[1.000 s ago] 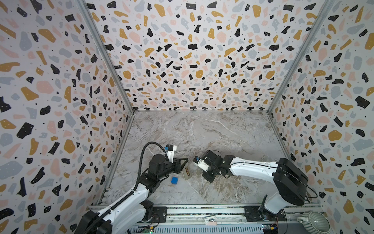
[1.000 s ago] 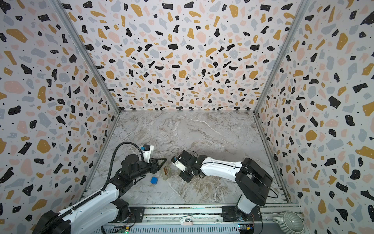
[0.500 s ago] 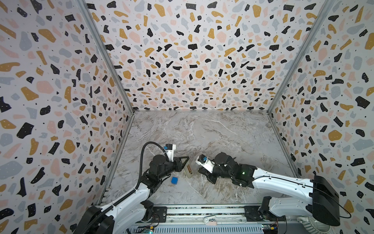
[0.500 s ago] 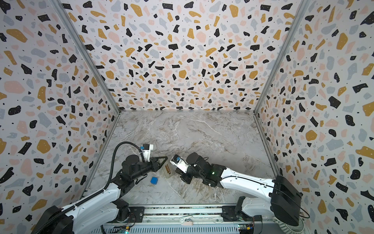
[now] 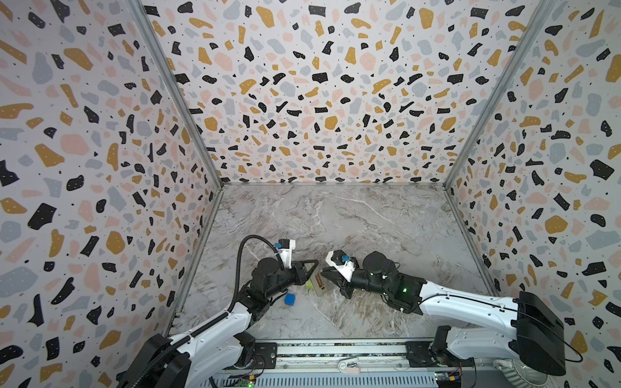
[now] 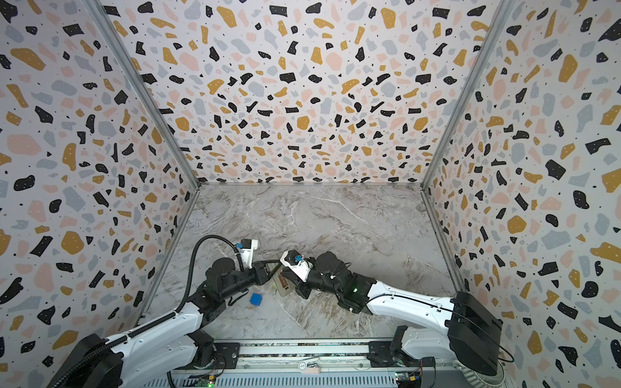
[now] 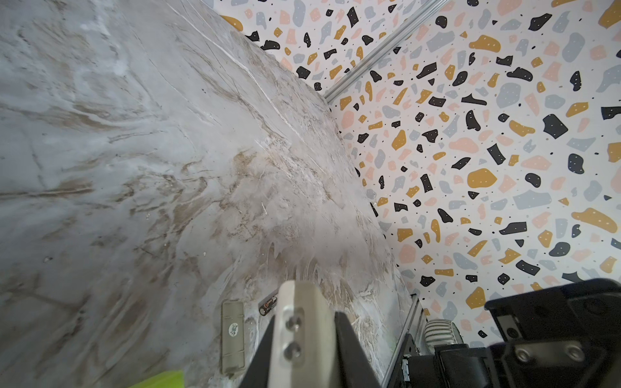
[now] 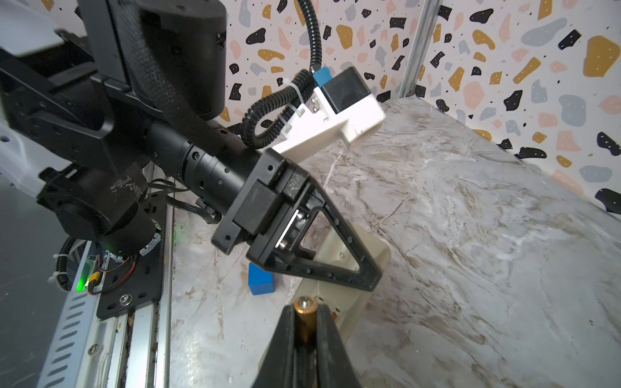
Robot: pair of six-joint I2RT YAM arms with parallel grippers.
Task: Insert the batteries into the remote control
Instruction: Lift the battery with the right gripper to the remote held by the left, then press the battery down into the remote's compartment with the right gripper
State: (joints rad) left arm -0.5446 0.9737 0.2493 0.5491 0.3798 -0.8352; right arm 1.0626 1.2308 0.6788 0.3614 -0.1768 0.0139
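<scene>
The white remote control is held tilted above the marble between both arms, and my left gripper is shut across its far end. In the left wrist view its pale edge fills the gap between the black fingers. My right gripper is shut lengthwise on a battery whose gold tip pokes out, just above the remote's near end. Another of the batteries lies loose on the table beside the grey battery cover.
A blue cube sits on the marble under the left arm, and a green cube lies below the remote's left side. Patterned walls close in three sides, and a metal rail runs along the front edge.
The right arm's elbow and shoulder have swung down and out to the right, while its gripper with the battery has risen to the remote. The left arm has barely moved.
</scene>
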